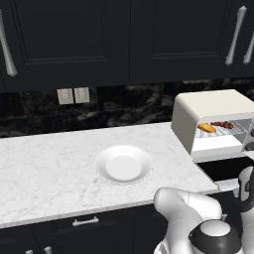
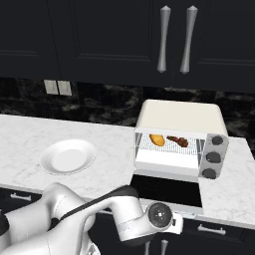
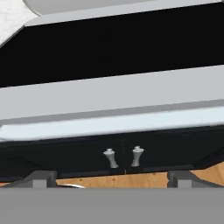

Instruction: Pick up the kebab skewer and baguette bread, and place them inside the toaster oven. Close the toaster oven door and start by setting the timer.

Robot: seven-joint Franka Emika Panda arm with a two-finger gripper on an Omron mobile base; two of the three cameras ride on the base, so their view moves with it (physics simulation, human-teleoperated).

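On the toaster oven [image 2: 177, 117] rack, baguette bread [image 2: 157, 140] and kebab skewer [image 2: 178, 141] lie side by side. Its door [image 2: 167, 189] hangs flat over the counter's front edge, probably stiff and light; lift by the handle [image 3: 113, 124]. Below it, the gripper [image 3: 111, 179] is spread wide, empty.

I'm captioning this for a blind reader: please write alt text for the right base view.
A cream toaster oven stands on a white marble counter, its dark glass door folded down; a baguette and kebab skewer lie on its rack. An empty white plate sits to the left.
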